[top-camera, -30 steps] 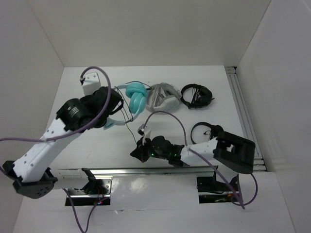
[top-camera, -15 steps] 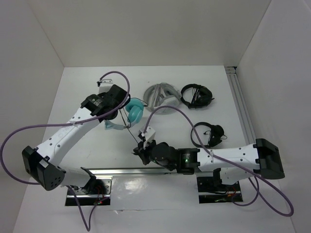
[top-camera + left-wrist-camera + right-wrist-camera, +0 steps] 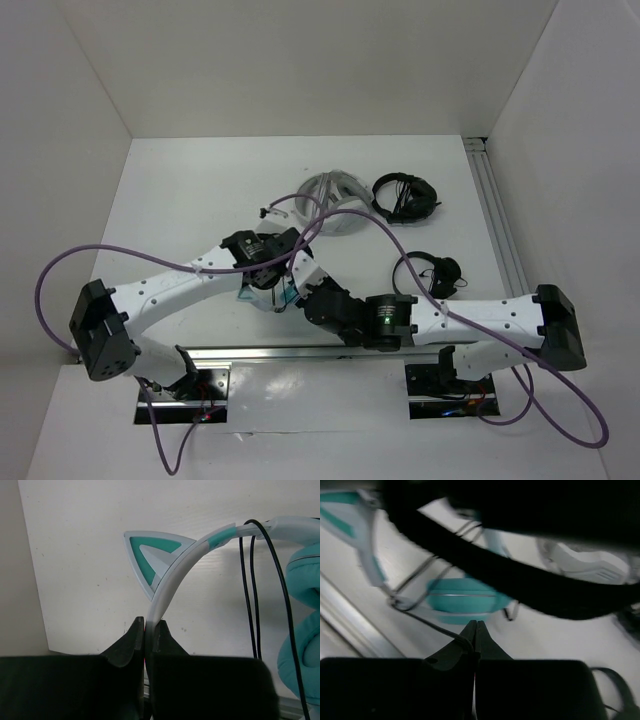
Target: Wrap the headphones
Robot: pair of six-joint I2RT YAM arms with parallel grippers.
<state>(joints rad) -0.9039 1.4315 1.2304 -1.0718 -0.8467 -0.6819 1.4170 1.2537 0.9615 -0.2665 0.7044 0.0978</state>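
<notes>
Two clamped grips, left gripper (image 3: 151, 626) pinching headphones (image 3: 304, 575) headband (image 3: 172, 577), right gripper (image 3: 476, 628) pinching their black cable (image 3: 428, 622)

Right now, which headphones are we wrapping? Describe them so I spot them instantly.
Near the table's front edge, where both arms meet, the headphones sit clamped in the left gripper. Unlike the grey-white headphones and the black headphones farther back, they are teal with a pointed cat ear.
</notes>
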